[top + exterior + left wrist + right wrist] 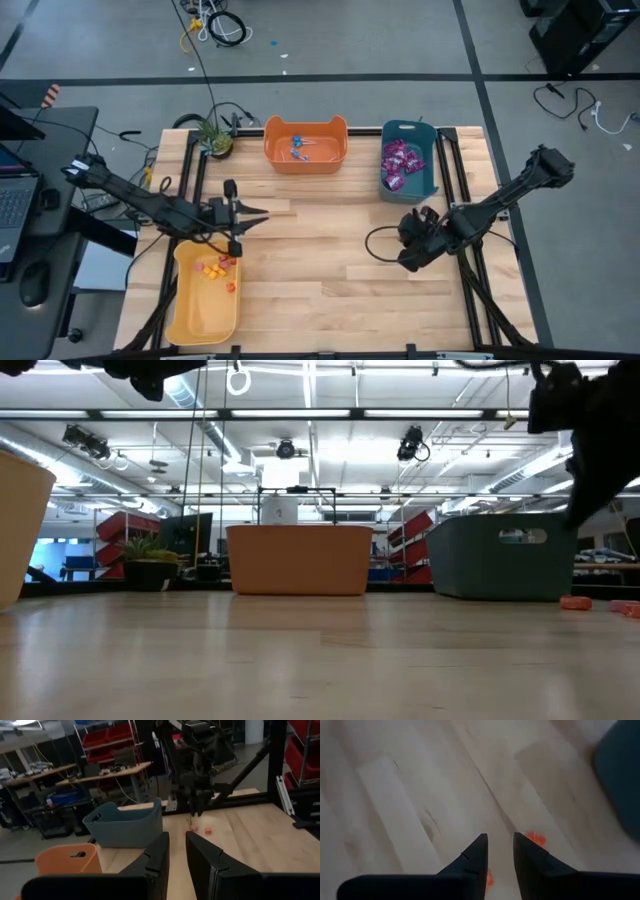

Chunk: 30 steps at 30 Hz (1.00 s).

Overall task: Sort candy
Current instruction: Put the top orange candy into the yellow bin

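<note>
Pale wood planks form the table [330, 290] on which a two-armed robot sorts candy, with the orange bin [305, 143] at the table's far edge taken here as the landmark. Well to the left of that bin and toward the near edge, a yellow bin [205, 300] holds a small cluster of orange, red and pink pieces [218, 268]. Just beyond that yellow bin, the left gripper [262, 212] hangs over bare wood, pointing toward the table's middle, its fingers [159, 851] a narrow gap apart with nothing between them. Inside the orange bin lie a few blue-wrapped lollipops [299, 148]. Immediately right of it stands a teal bin [410, 160] piled with shiny purple packets [398, 163]. Nearer than the teal bin and right of the landmark, the right gripper [500, 845] points down at the wood, its fingers [476, 854] slightly parted and holding nothing; two small loose red-orange pieces [536, 838] lie on the planks right at its fingertips, one beside each finger. In the low view, small orange pieces [575, 602] show on the table surface to the right of the teal bin.
</note>
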{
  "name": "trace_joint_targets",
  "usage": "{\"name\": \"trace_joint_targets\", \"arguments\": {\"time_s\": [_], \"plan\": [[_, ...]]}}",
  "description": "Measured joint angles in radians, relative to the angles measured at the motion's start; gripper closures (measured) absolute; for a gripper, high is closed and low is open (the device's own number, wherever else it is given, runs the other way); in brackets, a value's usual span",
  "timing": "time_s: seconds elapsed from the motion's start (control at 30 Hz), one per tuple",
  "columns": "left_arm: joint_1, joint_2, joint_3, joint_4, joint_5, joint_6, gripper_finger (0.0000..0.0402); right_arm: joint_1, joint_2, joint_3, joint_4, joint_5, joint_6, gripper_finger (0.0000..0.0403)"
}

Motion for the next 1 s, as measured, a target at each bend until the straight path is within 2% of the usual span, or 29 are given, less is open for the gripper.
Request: {"name": "trace_joint_targets", "arguments": {"time_s": [0.27, 0.5, 0.77, 1.0], "plan": [[0.0, 0.03, 0.0, 0.024, 0.001, -0.043, 0.0335, 0.0, 0.127, 0.0, -0.016, -0.033, -0.063, 0.0283], [0.0, 0.043, 0.0, 0.111, 0.027, -0.038, 0.0335, -0.001, 0.22, 0.0, -0.058, -0.037, -0.038, 0.0242], [0.027, 0.129, 0.0, 0.321, 0.02, 0.115, 0.0335, -0.019, 0.229, 0.0, -0.067, -0.037, -0.029, 0.0211], [0.106, 0.138, 0.0, 0.334, 0.019, 0.17, 0.0335, -0.068, 0.229, -0.075, 0.049, -0.037, -0.038, 0.0206]]}}
